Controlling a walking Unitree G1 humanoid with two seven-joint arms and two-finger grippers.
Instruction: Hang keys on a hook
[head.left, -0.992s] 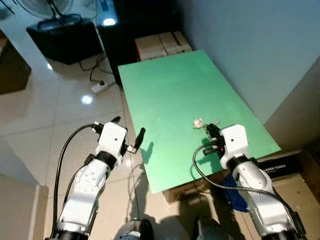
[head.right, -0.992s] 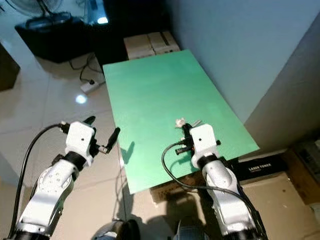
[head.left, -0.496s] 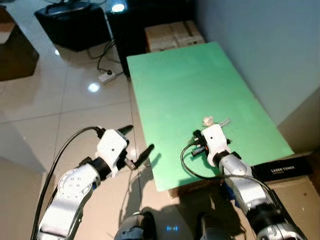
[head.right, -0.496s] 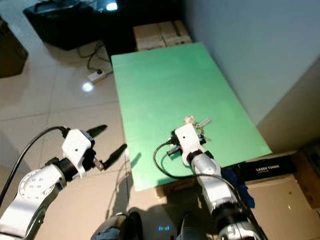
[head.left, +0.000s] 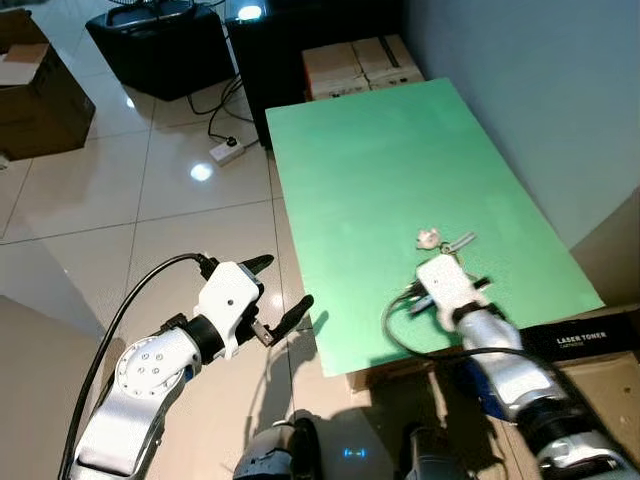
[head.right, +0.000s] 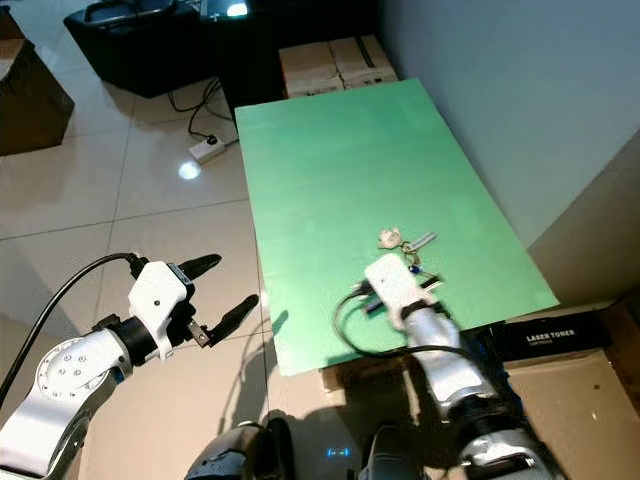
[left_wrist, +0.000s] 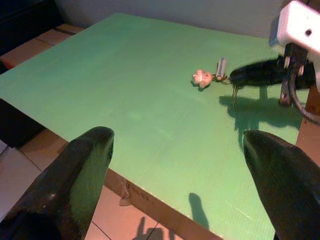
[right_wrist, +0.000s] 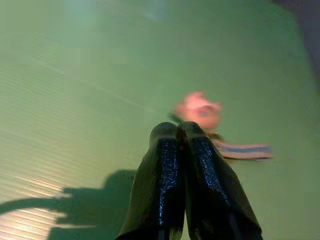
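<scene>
While the left claw hangs over the tiled floor off the table's near left corner, its two black fingers are spread wide with nothing between them. Right claw is low over the green table, near the front right part of the top. Its fingers are pressed together tip to tip. From the left wrist view a key shows by those tips, lying on the surface, so the claw is not pinching the keys.

The bunch lies at the claw tips: a small pale pink charm resting on the green top, a flat striped tag beside it, and a dark ring hidden behind the fingers. In the head views the charm and tag sit just beyond the white wrist housing.

Surroundings: cardboard boxes at the far end of the table; a white power strip with its cable on the floor; a dark box labelled LASER TONER by the table's near right corner. Grey wall runs along the right side.
</scene>
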